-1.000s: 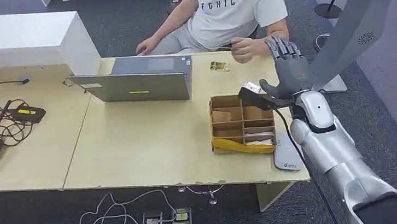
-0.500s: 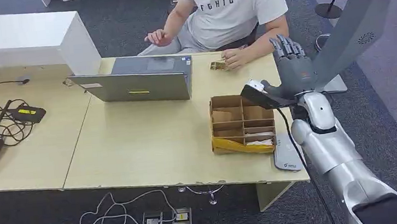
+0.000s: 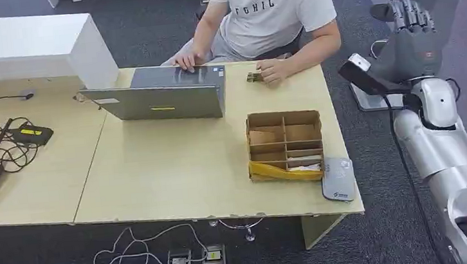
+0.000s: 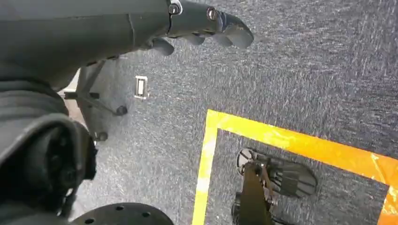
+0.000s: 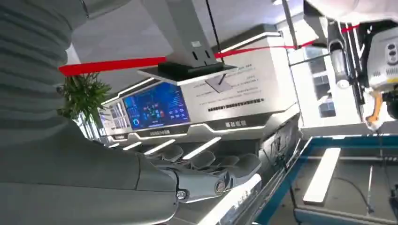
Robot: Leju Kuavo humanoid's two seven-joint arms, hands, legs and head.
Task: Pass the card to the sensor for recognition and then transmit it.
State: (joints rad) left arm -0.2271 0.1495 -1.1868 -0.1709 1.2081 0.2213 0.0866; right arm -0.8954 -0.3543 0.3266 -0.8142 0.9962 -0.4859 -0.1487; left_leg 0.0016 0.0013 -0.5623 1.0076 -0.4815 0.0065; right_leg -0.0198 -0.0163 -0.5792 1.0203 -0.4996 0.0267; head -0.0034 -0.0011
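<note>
My right robot hand [image 3: 410, 37] is raised off the bench's [image 3: 176, 170] right edge, fingers straight and apart, grasping nothing. My left robot hand [image 4: 206, 26] hangs over the carpeted floor [image 4: 300, 79], released as well. The card [image 3: 255, 77] lies near the bench's far right corner under a person's hand [image 3: 273, 71]. The sensor [image 3: 338, 179] sits at the near right corner, just beside the cardboard organiser [image 3: 285, 145].
</note>
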